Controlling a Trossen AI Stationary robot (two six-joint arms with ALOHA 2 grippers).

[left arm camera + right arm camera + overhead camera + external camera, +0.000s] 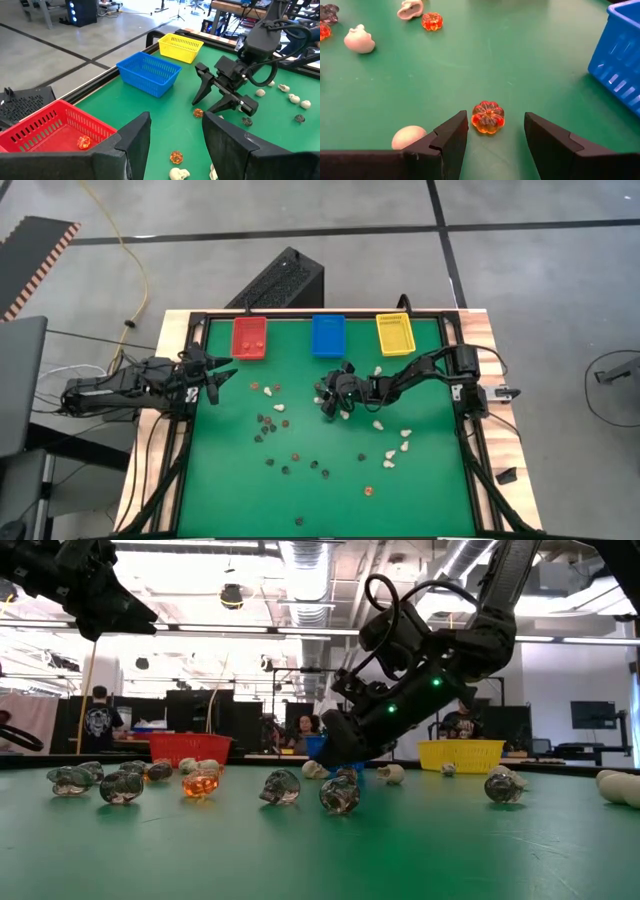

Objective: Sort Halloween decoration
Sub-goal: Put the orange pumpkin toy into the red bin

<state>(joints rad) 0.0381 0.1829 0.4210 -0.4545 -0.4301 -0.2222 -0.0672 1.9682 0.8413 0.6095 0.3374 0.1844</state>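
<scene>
Early stage: two orange pumpkins sit in the red bin, most trinkets litter the tabletop, right gripper jaws released around an orange pumpkin; left gripper jaws spread, empty.

Far edge of green counter: red bin left, blue bin centre, yellow bin right.

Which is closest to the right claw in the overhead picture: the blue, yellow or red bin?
From the right gripper, which is open over the trinkets:
1. Blue bin, just beyond it.
2. Yellow bin, farther toward the right arm's side.
3. Red bin, farthest, near the left arm.
</scene>
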